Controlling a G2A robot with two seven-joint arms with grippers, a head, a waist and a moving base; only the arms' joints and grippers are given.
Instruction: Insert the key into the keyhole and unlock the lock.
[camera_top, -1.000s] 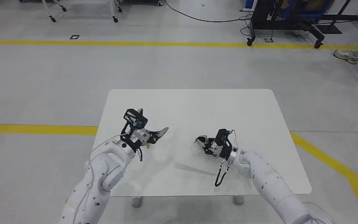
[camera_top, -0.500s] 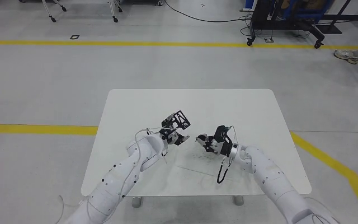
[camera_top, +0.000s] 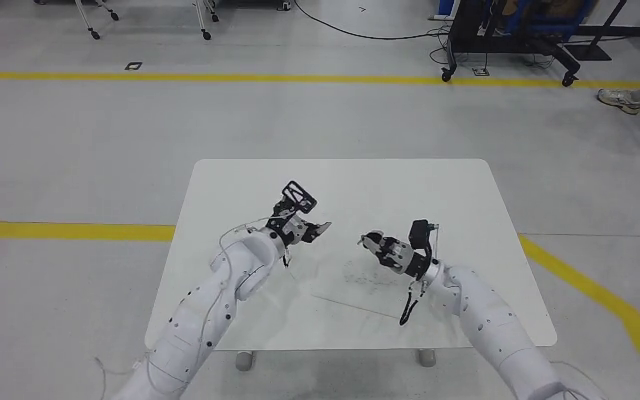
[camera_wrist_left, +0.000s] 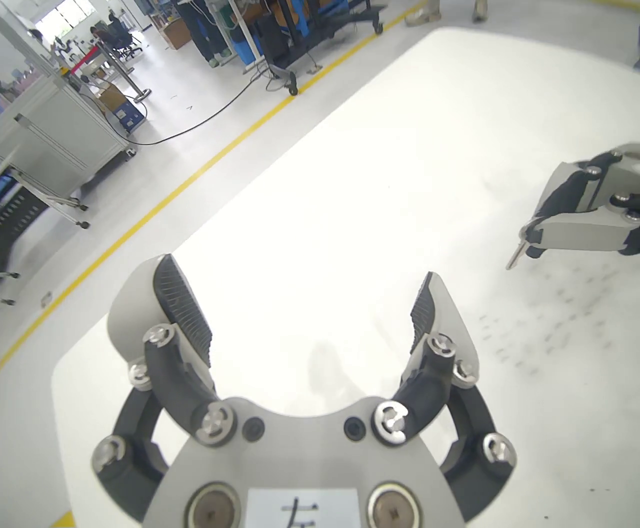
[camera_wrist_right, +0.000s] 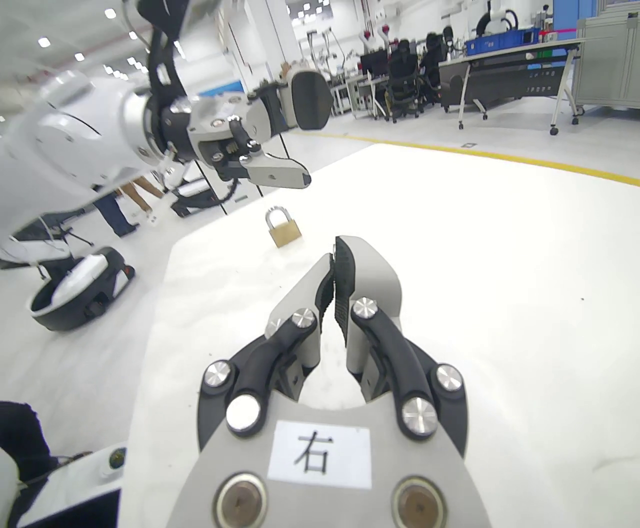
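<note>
Tip and a short run of thin silver shaft are all that shows of the small metal key (camera_wrist_left: 515, 256). The rest is buried between the pressed-together fingers of the right gripper (camera_wrist_left: 542, 225), which clamps it well above the white table (camera_wrist_left: 400, 150). Seen from its own wrist, the right gripper (camera_wrist_right: 334, 262) covers the key completely, its ribbed pads (camera_wrist_right: 345, 280) meeting over it.

Beyond those fingers a small brass padlock with a silver shackle (camera_wrist_right: 283, 230) sits on the table (camera_wrist_right: 500, 250), apart from both grippers. The shackle looks closed. Whether the body stands or lies flat is hard to tell, and the keyhole cannot be made out.

The left gripper (camera_wrist_right: 300, 142) hangs in the air higher than the padlock. In its own wrist view the left gripper (camera_wrist_left: 300, 305) has its fingers spread wide with nothing between them.

From above, the left gripper (camera_top: 318, 230) and the right gripper (camera_top: 368, 240) face each other over the middle of the table (camera_top: 440, 190), near but not touching.

Dark scuff marks (camera_wrist_left: 550, 325) speckle the surface near the right gripper. The table stands on a pale grey floor (camera_top: 120, 150) crossed by yellow lines (camera_top: 300, 77). A black cable (camera_top: 350, 30) and a dark wheeled frame (camera_top: 510, 45) lie past the far edge. Desks with black office chairs (camera_wrist_right: 415, 60) fill the room behind
</note>
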